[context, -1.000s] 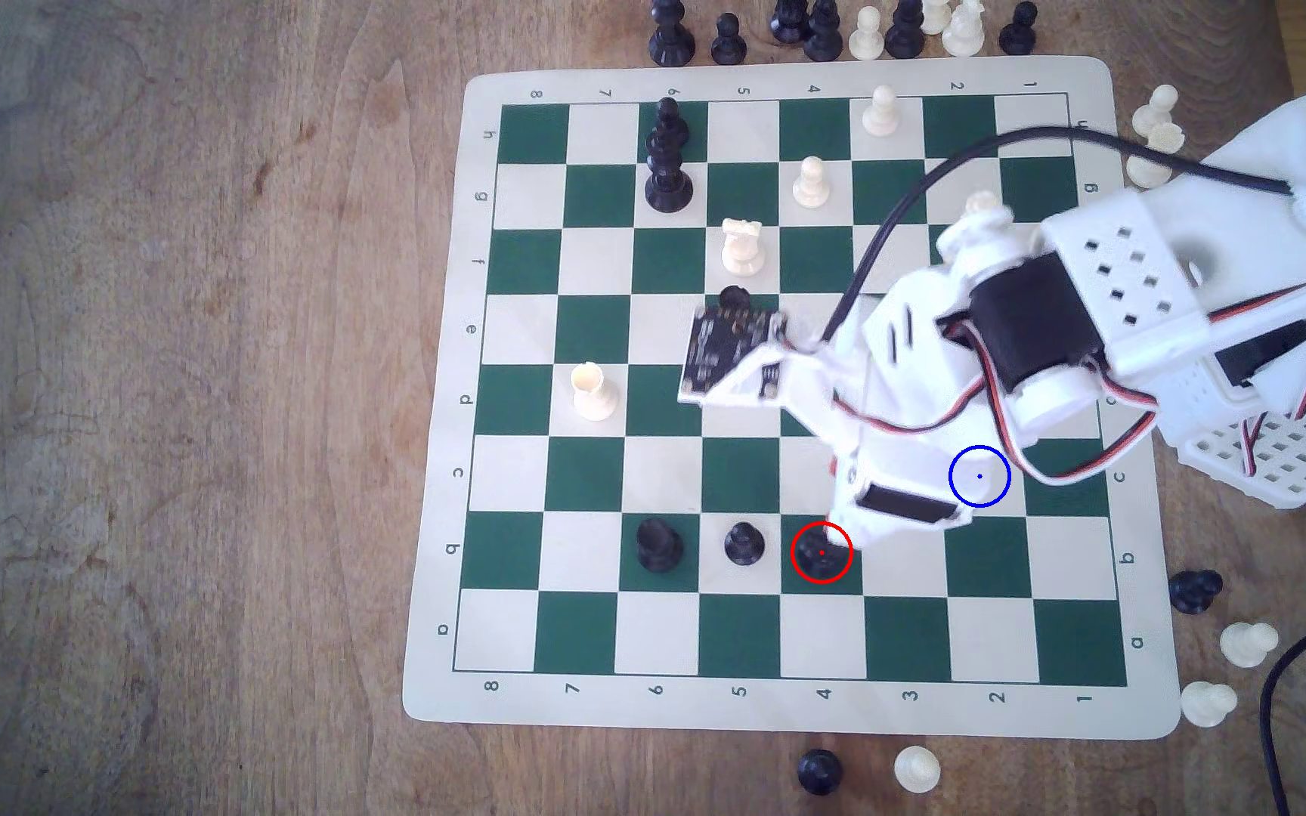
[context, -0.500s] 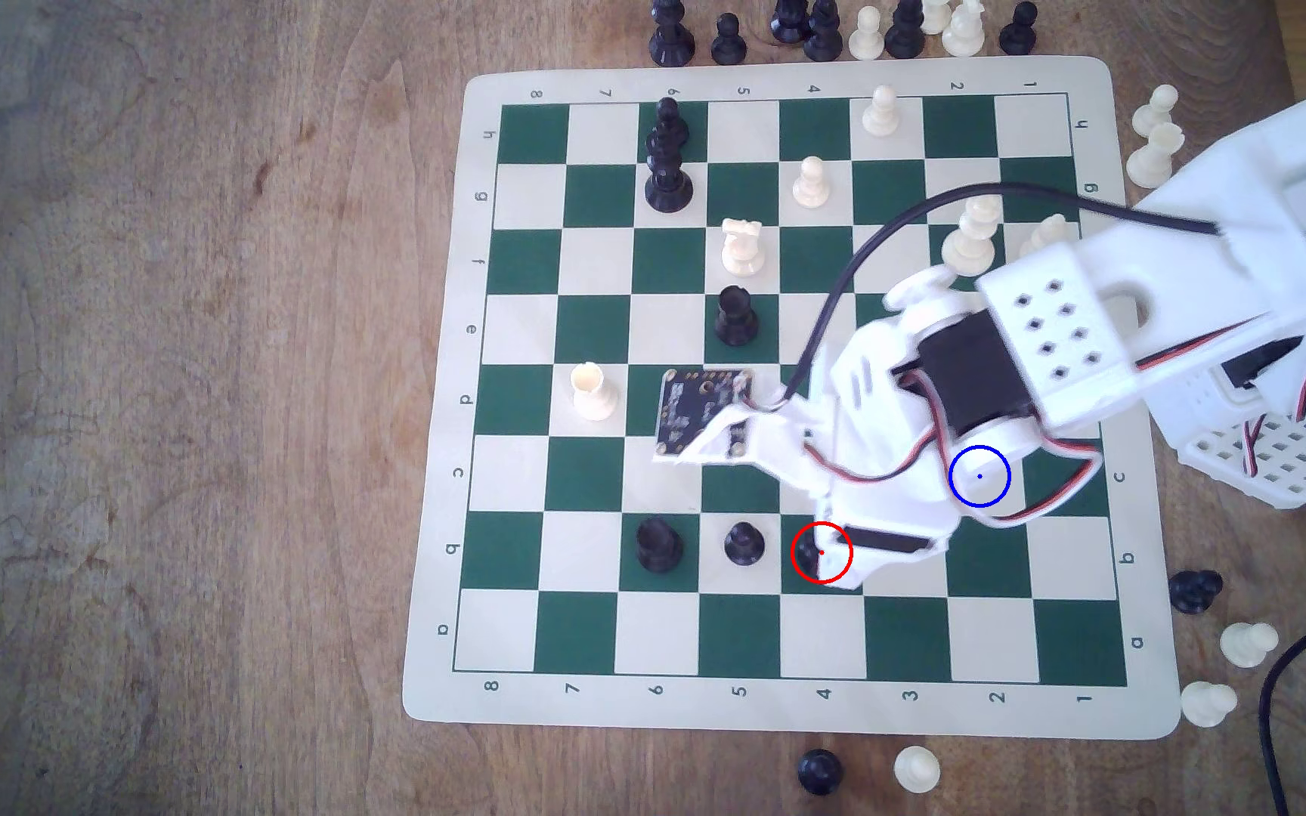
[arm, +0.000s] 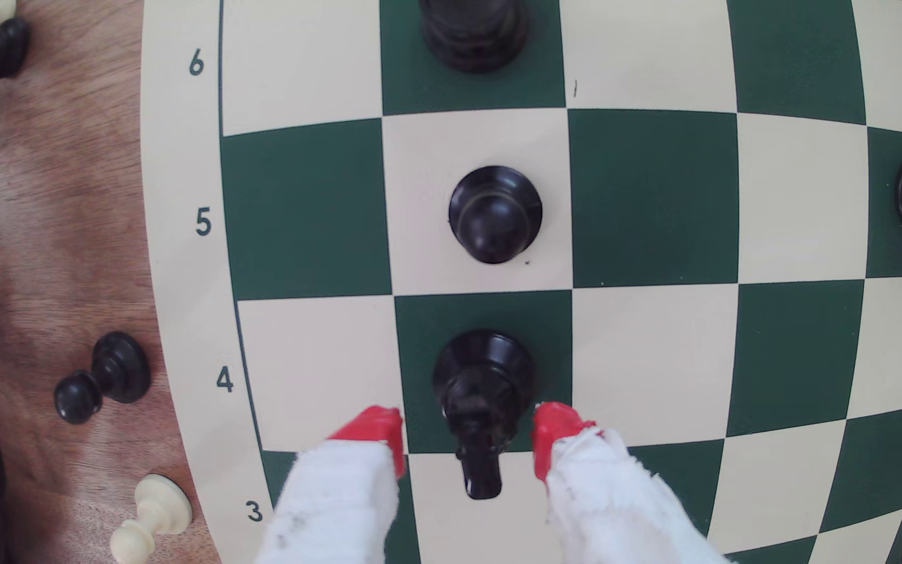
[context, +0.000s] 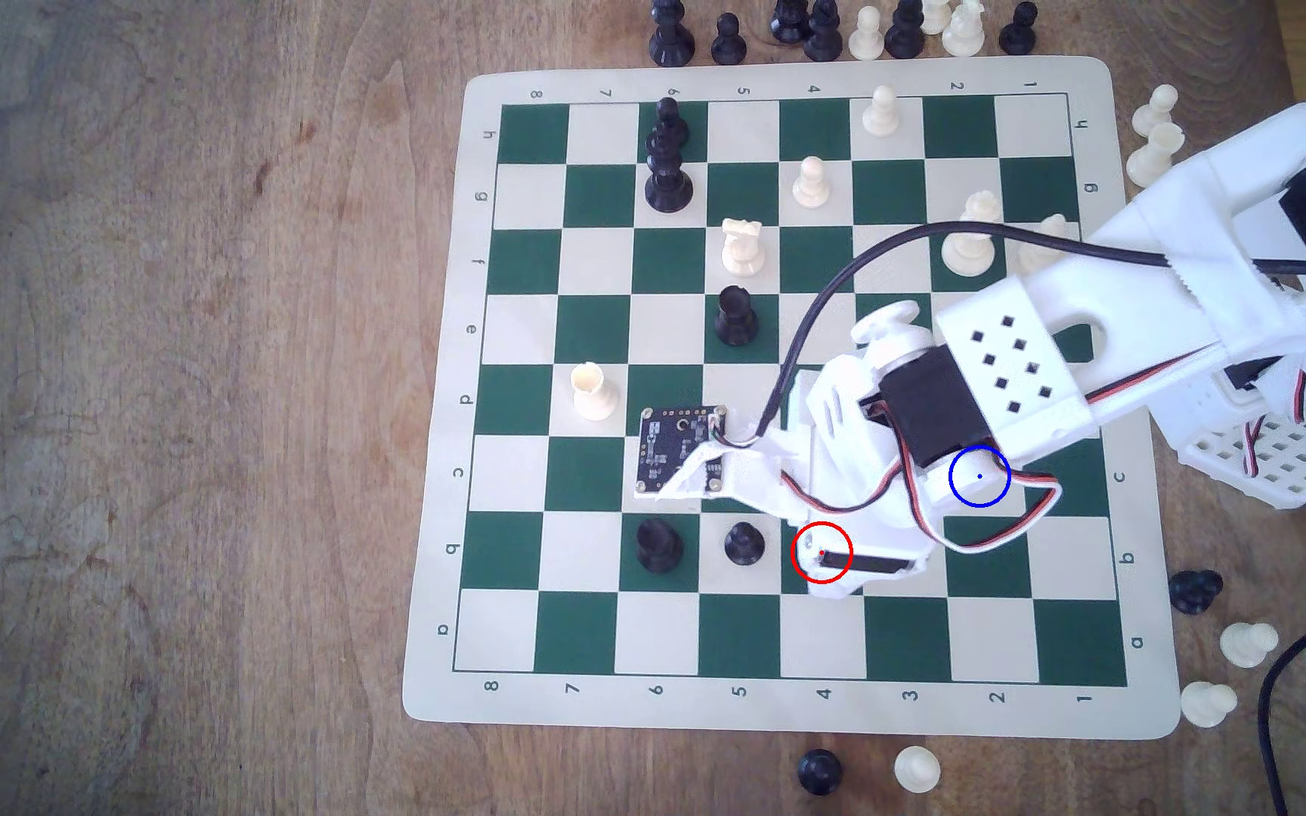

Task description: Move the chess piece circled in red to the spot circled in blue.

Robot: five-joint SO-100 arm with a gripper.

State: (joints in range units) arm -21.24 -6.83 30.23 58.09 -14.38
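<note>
Now the claw (arm: 468, 434) stands open with its red fingertips (arm: 378, 428) flanking the black knight (arm: 481, 401) on its dark green square, holding nothing, so it should close squarely before lifting clear of the neighbouring pawn (arm: 494, 214).

The board (context: 791, 710) carries all the readable marks, printed dark on its cream border. In the exterior view the near edge reads 8 to 1 from that view's left to its right, and the far edge repeats them upside down. Both side borders run a to h, turned sideways. In the wrist view 6, 5, 4 and 3 stand on the border (arm: 188, 271).
</note>
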